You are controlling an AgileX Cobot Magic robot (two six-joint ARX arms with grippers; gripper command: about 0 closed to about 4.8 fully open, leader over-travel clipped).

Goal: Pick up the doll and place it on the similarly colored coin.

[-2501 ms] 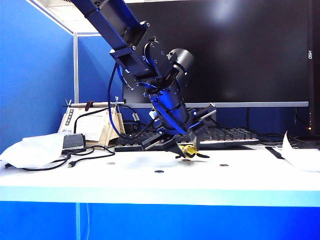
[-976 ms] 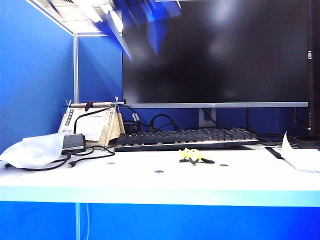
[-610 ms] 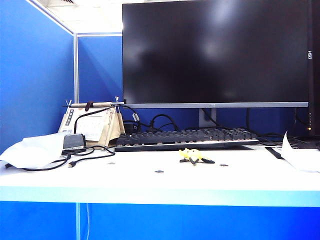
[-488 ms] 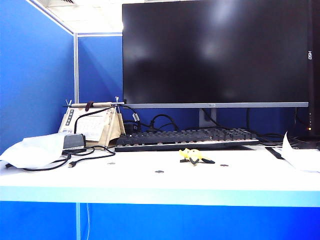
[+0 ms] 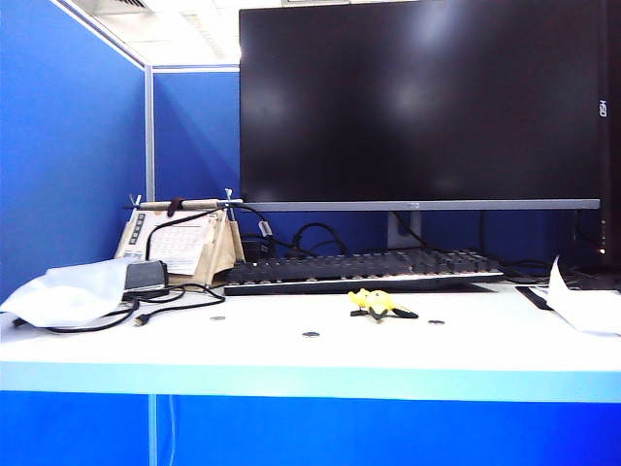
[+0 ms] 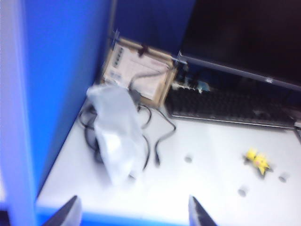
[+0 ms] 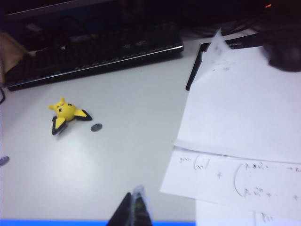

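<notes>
While the doll (image 5: 374, 303) lies on the white table (image 5: 291, 354) just in front of the keyboard (image 5: 364, 268), no gripper touches it. It sprawls flat, yellow with black tips, and whether a coin sits under it I cannot tell. A dark coin (image 7: 96, 127) lies just beside it, another dark coin (image 5: 310, 334) rests nearer the table's front edge, and a pale one (image 5: 217, 317) sits well off to the left. Behind the keyboard rises the big black monitor (image 5: 417, 102). Off left, a white plastic bag (image 5: 63, 293) and tangled black cables (image 5: 170, 303); off right, sheets of paper (image 7: 235, 122). Left gripper (image 6: 131, 214) hangs above the table's front left corner, fingers spread wide, nothing between them. Right gripper (image 7: 133, 209) hovers over the front edge, well clear of the doll, its fingertips pressed together and empty.
</notes>
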